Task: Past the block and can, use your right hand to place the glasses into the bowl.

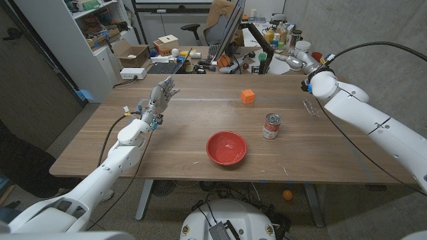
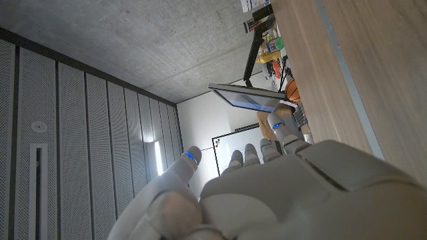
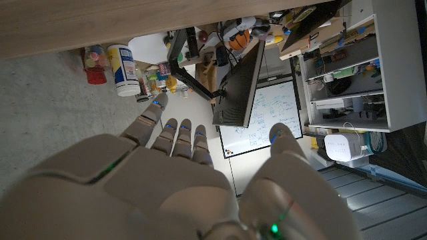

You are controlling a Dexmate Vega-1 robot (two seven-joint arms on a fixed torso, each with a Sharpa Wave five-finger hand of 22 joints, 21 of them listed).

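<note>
Right hand: shown raised past the table's far right corner, fingers spread, nothing held; in the right wrist view the fingers are seen apart and pointing at the clutter behind the table.
Glasses: seen as a faint clear frame lying on the table just inward of the right wrist, nearer the robot than the hand; not yet gripped.
Can: standing upright, inward of the glasses and between them and the bowl.
Block: small orange cube, farther inward of the hand than the can, toward the table's far edge.
Bowl: red, seemingly empty, well apart from the hand and past the can on the robot's side.
Left hand: held open above the table's left side, gripping nothing; fingers seen spread in the left wrist view.
Risk, grasp: the thin transparent frame is judged hard to pinch; it could be pushed along the table or off its right edge by closing fingers.
Risk, carry: the can lies near the direct path to the bowl and could be toppled by a low forearm.
Risk, release: a loosely held frame could be dropped short of the bowl's rim.
</note>
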